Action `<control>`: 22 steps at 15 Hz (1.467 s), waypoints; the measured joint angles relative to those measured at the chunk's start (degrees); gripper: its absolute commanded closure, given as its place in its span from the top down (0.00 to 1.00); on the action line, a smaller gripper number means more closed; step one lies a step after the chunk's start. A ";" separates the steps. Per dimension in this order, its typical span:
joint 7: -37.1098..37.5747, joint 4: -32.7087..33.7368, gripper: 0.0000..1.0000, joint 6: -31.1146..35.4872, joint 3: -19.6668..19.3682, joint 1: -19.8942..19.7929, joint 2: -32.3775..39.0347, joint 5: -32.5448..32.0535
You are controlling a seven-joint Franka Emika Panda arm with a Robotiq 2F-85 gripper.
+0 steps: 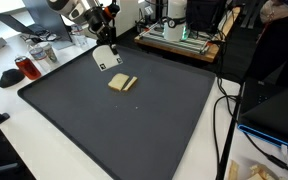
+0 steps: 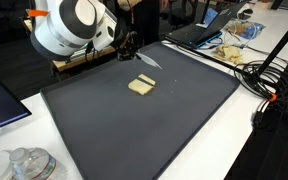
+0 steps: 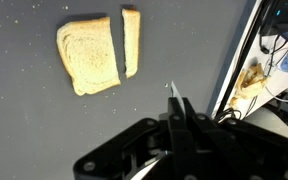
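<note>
The claw [image 3: 177, 108], pinching a thin pale flat blade [image 2: 147, 60] edge-down as if for slicing, hovers near the tan toasted bread slice [image 3: 88, 55] and its narrow strip [image 3: 131, 42], which lie on the dark grey mat [image 1: 134, 130].

Bright, even light; the near claw [image 3: 176, 108] looks blurred.

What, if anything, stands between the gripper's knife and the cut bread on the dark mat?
Nothing visible does. The shut gripper holds the knife just short of the bread and its cut-off strip, with only bare dark mat between the blade and them.
</note>
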 measured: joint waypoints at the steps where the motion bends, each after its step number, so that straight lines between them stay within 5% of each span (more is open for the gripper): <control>1: 0.90 0.03 0.01 0.00 0.02 0.03 0.56 0.02; 12: 11.13 5.91 0.01 0.00 1.72 -2.17 4.95 0.04; 22: 17.18 12.11 0.01 0.01 -3.47 0.64 8.15 0.04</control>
